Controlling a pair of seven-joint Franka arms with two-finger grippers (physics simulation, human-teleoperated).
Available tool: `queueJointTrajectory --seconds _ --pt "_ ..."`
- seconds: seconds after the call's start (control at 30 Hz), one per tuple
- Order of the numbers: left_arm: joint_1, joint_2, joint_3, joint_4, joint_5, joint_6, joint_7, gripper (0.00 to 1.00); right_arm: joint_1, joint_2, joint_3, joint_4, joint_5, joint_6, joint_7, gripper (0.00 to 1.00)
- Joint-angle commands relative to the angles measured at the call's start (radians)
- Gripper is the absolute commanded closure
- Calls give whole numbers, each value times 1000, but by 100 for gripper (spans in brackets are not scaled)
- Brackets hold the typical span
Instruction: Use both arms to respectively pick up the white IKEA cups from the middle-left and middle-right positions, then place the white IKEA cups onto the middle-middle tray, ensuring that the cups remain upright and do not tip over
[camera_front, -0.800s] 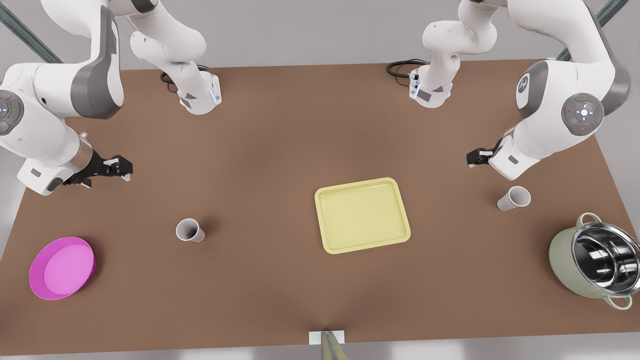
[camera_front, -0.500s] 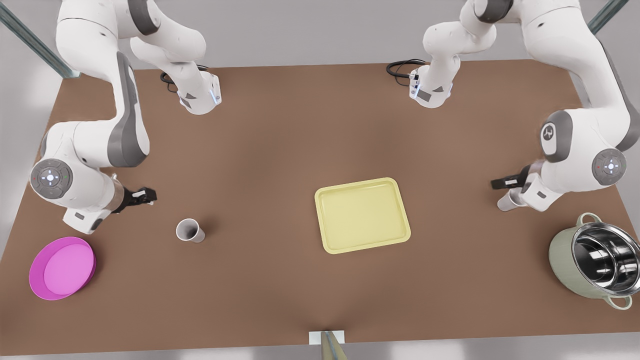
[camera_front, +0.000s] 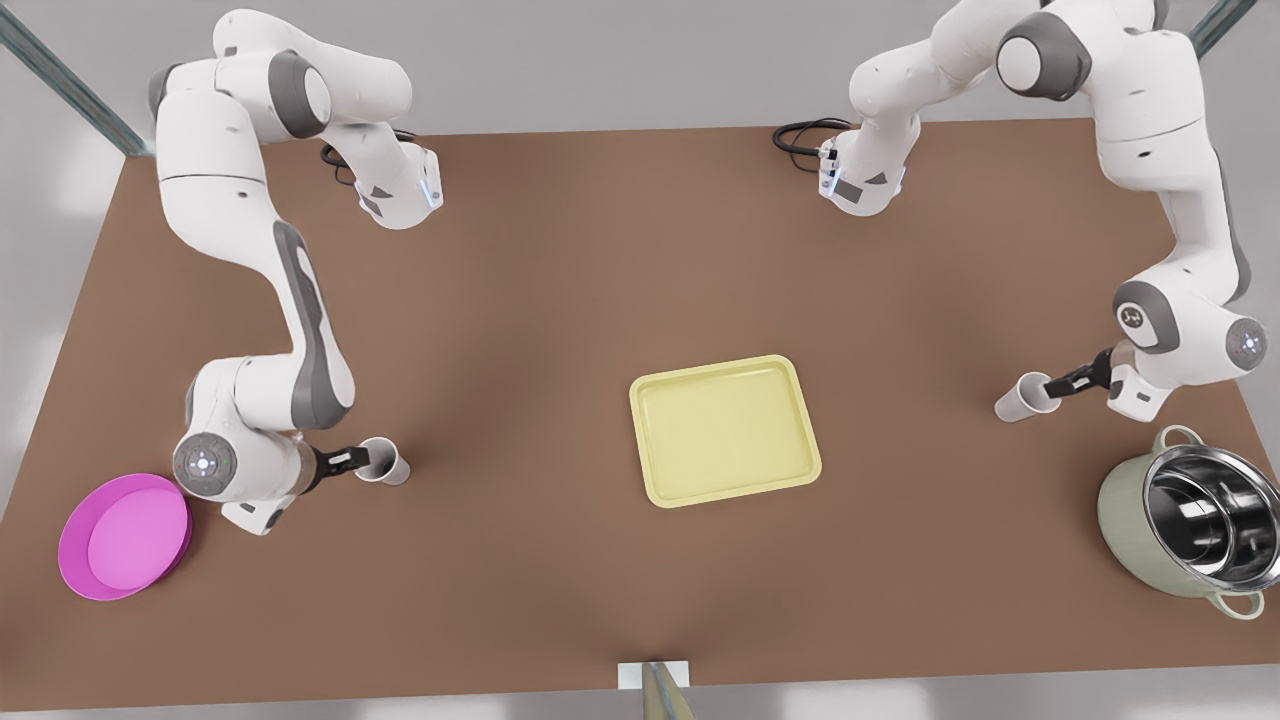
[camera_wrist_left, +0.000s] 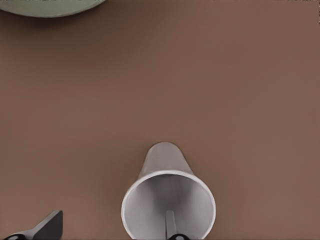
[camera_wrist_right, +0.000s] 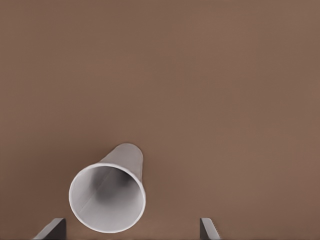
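Two white cups stand upright on the brown table. One cup (camera_front: 381, 462) is at the front view's left, and my right gripper (camera_front: 350, 461) is level with its rim. In the right wrist view this cup (camera_wrist_right: 108, 197) sits between the open fingers (camera_wrist_right: 208, 229), nearer one of them. The other cup (camera_front: 1021, 398) is at the front view's right, with my left gripper (camera_front: 1058, 384) at its rim. There the open gripper (camera_wrist_left: 111, 226) straddles the wall of the cup (camera_wrist_left: 167, 200), one finger inside and one outside. The pale yellow tray (camera_front: 724, 430) lies in the middle with nothing on it.
A magenta-pink dish (camera_front: 124, 536) lies at the front view's near left, close to the right arm's wrist. A pale green steel-lined pot (camera_front: 1190, 524) stands at the near right, just beside the left arm; its edge (camera_wrist_left: 47, 7) shows in the left wrist view.
Both arms have swung down and towards the near side of the table. Each gripper has dropped from beside its cup to the cup's rim. Neither cup has moved.
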Motion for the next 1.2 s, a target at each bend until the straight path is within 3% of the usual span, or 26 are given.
queueJointTrajectory --seconds 0.0,0.17,0.2,0.27,0.33,0.47,0.6,0.67,0.73,0.83,0.97,1.07,1.17 --pt "0 13 0 -6 -24 124 196 0 -1 0 -1 -30 1 91 6 0" --pt "0 62 0 -6 -24 135 196 0 -4 18 -1 -57 5 123 6 0" --pt "-1 62 0 -6 -24 131 191 10 -4 18 -1 -71 5 137 6 0" --pt "-1 60 0 -6 -31 113 177 54 -10 15 -1 -99 7 157 7 0" --pt "-1 46 0 -6 -63 53 177 64 -22 15 0 -116 7 169 6 0" --pt "-1 22 0 -2 -82 -16 177 78 -36 11 0 -191 7 261 6 0" --pt "-43 -30 -9 3 -82 -46 95 79 -35 32 0 -198 13 298 6 0" --pt "-159 -99 -15 4 -80 -74 -62 79 -35 41 0 -198 13 312 6 0" --pt "-248 -110 -114 53 -80 -63 -314 79 -33 48 0 -198 13 314 6 1" --pt "-293 -47 -299 198 -91 -82 -652 79 -32 58 -1 -198 13 314 6 14" --pt "-345 -18 -408 196 -152 -103 -708 79 -1 72 -1 -188 5 314 19 41" --pt "-415 26 -409 196 -151 -71 -725 79 11 71 -1 -183 -2 314 38 76" --pt "-432 79 -424 167 -122 41 -728 79 11 60 4 -165 -4 300 26 79"
